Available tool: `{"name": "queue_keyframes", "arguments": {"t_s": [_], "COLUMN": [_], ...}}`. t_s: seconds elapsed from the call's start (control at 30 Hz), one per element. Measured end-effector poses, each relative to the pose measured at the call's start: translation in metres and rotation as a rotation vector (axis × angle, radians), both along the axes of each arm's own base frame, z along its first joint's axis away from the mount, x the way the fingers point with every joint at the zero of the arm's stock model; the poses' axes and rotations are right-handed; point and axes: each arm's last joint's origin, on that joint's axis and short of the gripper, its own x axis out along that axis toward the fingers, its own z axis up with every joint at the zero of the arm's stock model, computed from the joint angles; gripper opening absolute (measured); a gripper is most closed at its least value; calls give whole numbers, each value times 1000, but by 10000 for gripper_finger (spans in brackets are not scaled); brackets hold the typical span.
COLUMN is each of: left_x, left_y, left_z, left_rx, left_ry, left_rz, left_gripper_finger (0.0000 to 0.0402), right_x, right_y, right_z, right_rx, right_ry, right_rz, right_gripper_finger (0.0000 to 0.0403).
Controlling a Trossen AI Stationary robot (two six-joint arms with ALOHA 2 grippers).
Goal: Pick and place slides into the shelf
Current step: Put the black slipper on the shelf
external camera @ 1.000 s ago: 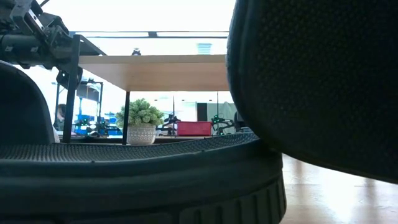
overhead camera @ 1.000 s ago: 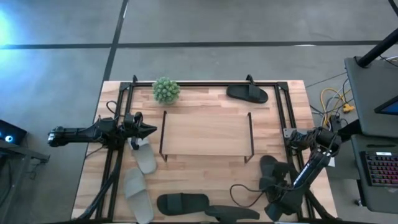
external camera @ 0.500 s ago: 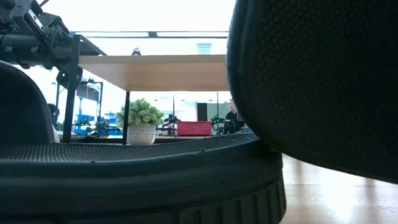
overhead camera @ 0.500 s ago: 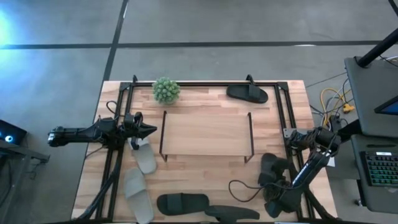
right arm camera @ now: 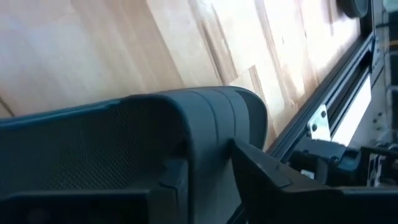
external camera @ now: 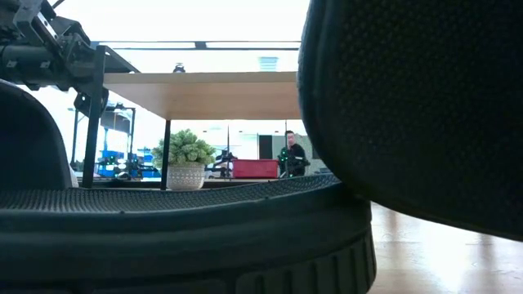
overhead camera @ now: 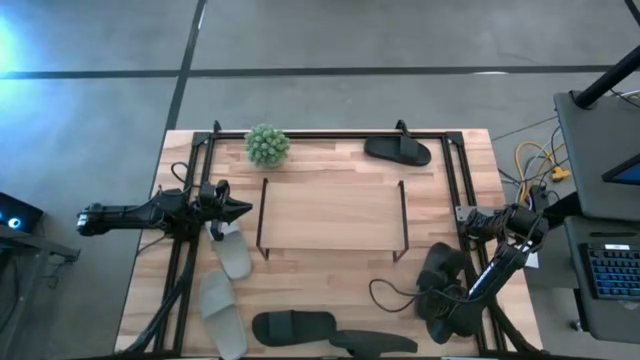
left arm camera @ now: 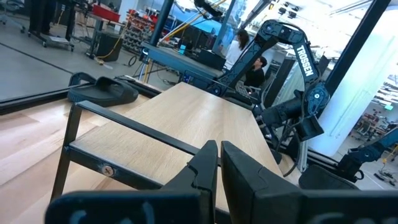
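My right gripper (overhead camera: 443, 300) is near the table's right near corner, shut on a black slide (overhead camera: 440, 268). Two more black slides (overhead camera: 293, 325) (overhead camera: 375, 343) lie along the near edge, and in the low view they fill most of the picture. Another black slide (overhead camera: 397, 150) lies by the far rail. Two pale beige slides (overhead camera: 232, 252) (overhead camera: 220, 312) lie left of the shelf (overhead camera: 333, 215), a pale board on thin dark legs at mid-table. My left gripper (overhead camera: 240, 210) is shut and hovers by the shelf's left end. My right gripper pinches the black slide between its two fingers (right arm camera: 261, 168), which stand on either side of a thick rounded rim (right arm camera: 211, 118). It comes at the slide from the table's near side, slanting down. I cannot tell whether the slide is lifted clear of the table.
A small potted plant (overhead camera: 267, 145) stands at the far left inside the black rail frame (overhead camera: 455, 190). A loose black cable (overhead camera: 385, 295) lies near the held slide. Bare wood shows between the shelf and the near slides. A person (external camera: 290, 155) stands in the room beyond.
My right gripper has moved a little toward the table's far edge, closing on the black slide, and the cable beside it has shifted along. My left arm has kept still. The person in the room behind has walked into view.
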Motion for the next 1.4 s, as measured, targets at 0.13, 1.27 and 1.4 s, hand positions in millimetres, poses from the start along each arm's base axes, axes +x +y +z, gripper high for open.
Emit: {"name": "queue_keyframes", "arguments": {"t_s": [0.13,1.27,1.4], "left_x": [0,0,0], "left_y": [0,0,0], "left_z": [0,0,0], "left_rx": [0,0,0], "left_ry": [0,0,0], "left_rz": [0,-1,0], "left_gripper_finger": [6,6,6], "right_x": [2,50,70], "right_y": [3,5,-29], "right_z": [2,238,255], "right_rx": [10,122,-50], "right_ry": [-43,-1089,-959], "right_rz": [-45,189,275], "right_gripper_finger": [69,12,12]}}
